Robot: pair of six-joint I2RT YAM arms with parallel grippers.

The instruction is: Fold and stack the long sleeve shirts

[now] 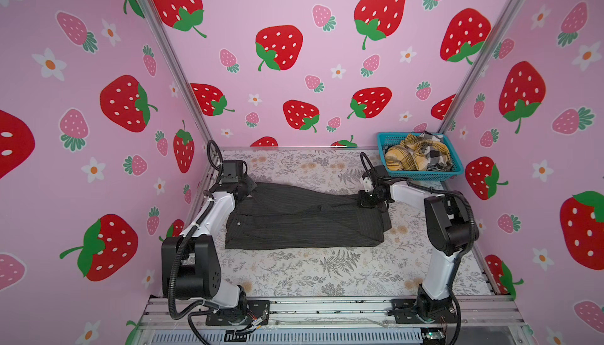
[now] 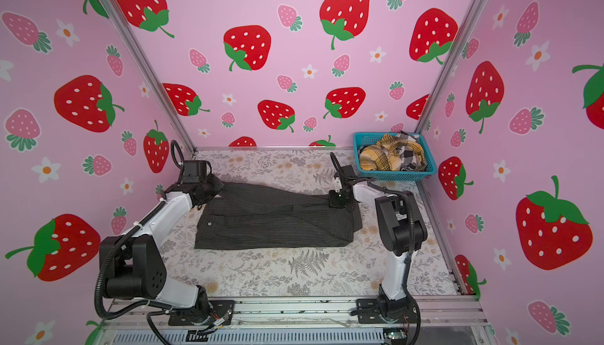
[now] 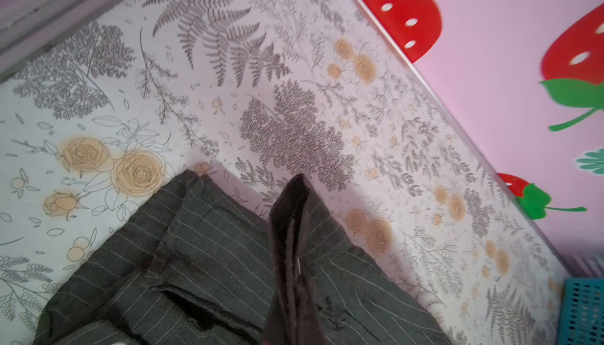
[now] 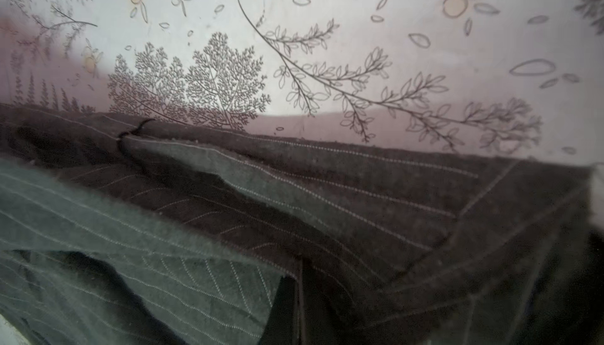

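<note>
Pinstripe cloth of the charcoal shirt crowds your right wrist view. It lies partly folded mid-surface. The left fingers at 10 o'clock and right fingers at 2 o'clock both pinch its far edge. Next, carry that edge evenly toward 6 o'clock.

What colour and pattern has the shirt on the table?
The shirt is dark charcoal with thin pale pinstripes, clearest in the left wrist view.

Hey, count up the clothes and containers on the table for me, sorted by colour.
charcoal pinstripe shirt: 1
mustard plaid shirt: 1
black-and-white check shirt: 1
teal basket: 1
Total: 4
</note>
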